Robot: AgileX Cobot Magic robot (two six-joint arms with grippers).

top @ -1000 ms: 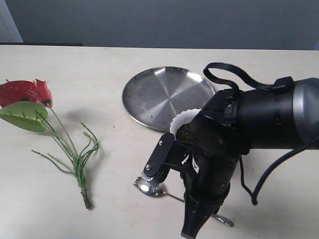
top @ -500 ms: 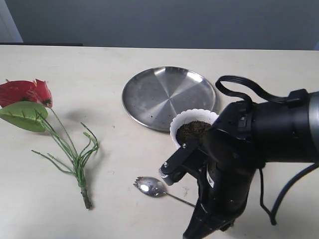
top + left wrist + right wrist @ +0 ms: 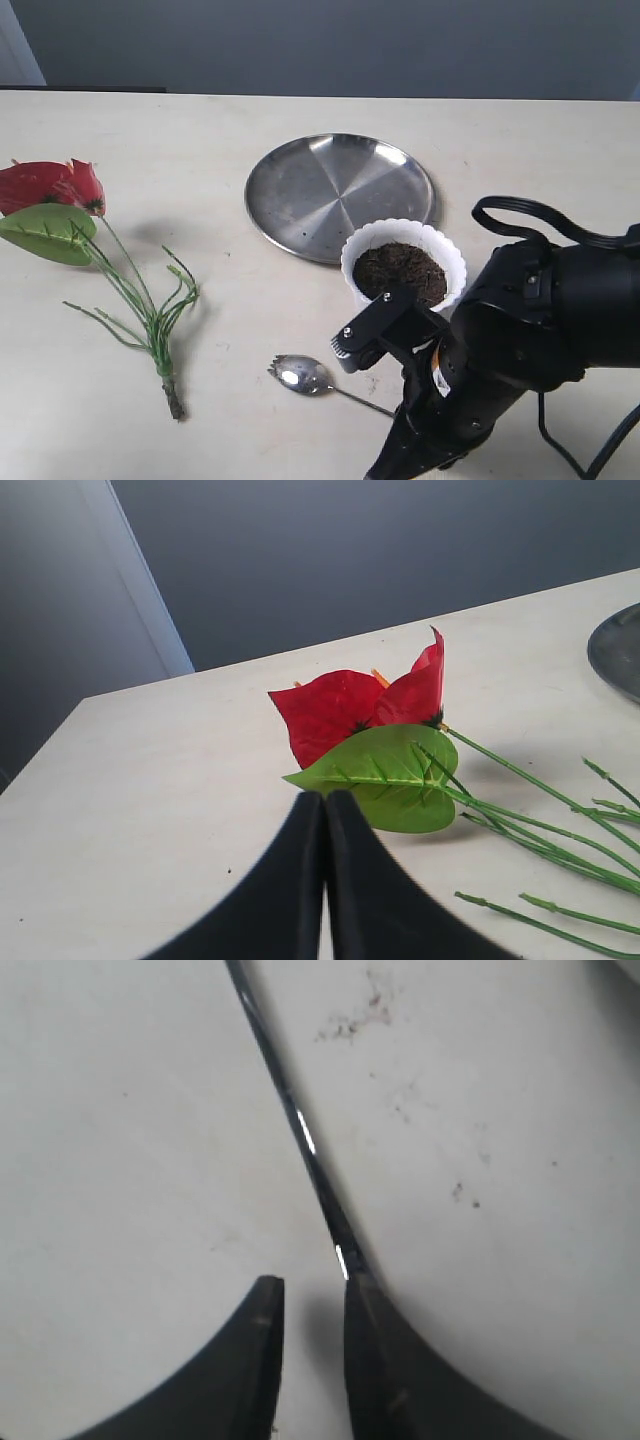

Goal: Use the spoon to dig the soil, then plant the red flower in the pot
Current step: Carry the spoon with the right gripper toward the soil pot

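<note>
Exterior view: your right gripper is hanging low over the table, and the spoon is lying just below and beside it, bowl pointing away from the arm and handle running under it. You cannot tell from here how far the fingers are parted. The pot, filled with soil, is sitting right behind the gripper, touching the steel plate. The red flower is lying well apart, far on the other side.

Left wrist view: your left gripper is sitting pressed together, empty, with the red flower just ahead of its tips.

Right wrist view: your right gripper is standing narrowly apart, the spoon handle touching one fingertip, not between them.
</note>
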